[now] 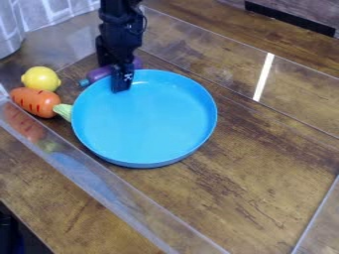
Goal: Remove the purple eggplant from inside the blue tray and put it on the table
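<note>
The blue tray (143,121) sits mid-table and holds nothing that I can see. My black gripper (121,81) points down at the tray's upper-left rim, its fingers open and low over the table. The purple eggplant (93,77) lies on the wooden table (252,189) just outside that rim. Both its ends show; the gripper hides the middle. I cannot tell whether a finger touches it.
A yellow lemon (40,77) and an orange carrot (35,100) lie on the table left of the tray, close to the eggplant. A glossy clear sheet stands upright, its edge running diagonally at the lower left.
</note>
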`<state>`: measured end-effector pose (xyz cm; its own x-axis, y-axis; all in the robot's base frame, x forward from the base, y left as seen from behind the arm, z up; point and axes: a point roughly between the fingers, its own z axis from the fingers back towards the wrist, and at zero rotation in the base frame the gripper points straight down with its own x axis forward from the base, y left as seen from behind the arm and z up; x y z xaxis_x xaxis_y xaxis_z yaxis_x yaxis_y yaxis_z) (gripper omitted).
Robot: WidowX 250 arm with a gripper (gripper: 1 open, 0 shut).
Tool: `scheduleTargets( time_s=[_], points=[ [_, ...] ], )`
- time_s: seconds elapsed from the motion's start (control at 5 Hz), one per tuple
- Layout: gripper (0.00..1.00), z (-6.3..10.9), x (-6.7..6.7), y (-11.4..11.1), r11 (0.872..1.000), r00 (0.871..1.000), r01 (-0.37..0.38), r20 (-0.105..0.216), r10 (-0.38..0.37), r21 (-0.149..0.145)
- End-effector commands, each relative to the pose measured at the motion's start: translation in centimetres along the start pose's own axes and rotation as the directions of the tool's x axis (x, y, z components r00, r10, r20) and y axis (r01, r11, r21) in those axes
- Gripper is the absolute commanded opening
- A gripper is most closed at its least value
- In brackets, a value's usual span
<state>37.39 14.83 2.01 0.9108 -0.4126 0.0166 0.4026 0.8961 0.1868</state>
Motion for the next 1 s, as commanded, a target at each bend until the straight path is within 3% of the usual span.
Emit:
scheduleTargets(
  time_s=[0.0,0.8],
  points=[
    [1.0,-1.51,0.96,-1.46,1.0,1.0,0.019,-0.008,-0.019,-0.016],
    [1.0,-1.87,1.43,-1.95,0.999,0.999,0.033,-0.013,-0.033,-0.007]
  ],
)
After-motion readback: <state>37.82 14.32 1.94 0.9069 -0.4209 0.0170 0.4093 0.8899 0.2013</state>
